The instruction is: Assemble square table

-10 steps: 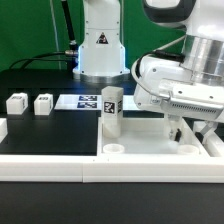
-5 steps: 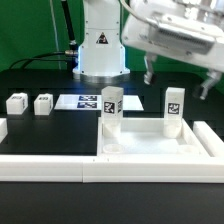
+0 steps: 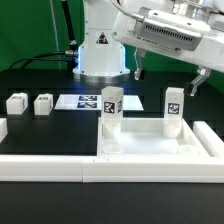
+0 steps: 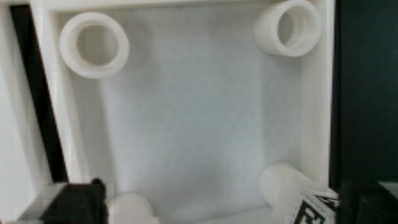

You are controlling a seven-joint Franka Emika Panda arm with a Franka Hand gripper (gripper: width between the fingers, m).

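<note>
The white square tabletop (image 3: 150,140) lies upside down at the front on the exterior view's right. Two white tagged legs stand upright in its far corners, one on the left (image 3: 110,110) and one on the right (image 3: 175,110). My gripper (image 3: 168,80) hangs open and empty above the tabletop, apart from both legs. The wrist view looks down into the tabletop (image 4: 196,110): two empty round sockets (image 4: 93,45) (image 4: 294,25) and the lower parts of the two mounted legs (image 4: 134,208) (image 4: 294,190) between my dark fingers (image 4: 71,200).
Two loose white legs (image 3: 16,103) (image 3: 43,103) lie on the black table on the exterior view's left. The marker board (image 3: 88,101) lies behind the tabletop. A long white border rail (image 3: 50,168) runs along the front. The robot base (image 3: 100,50) stands at the back.
My gripper has let go of the right leg and risen away from it. That leg now stands alone in the tabletop's corner.
</note>
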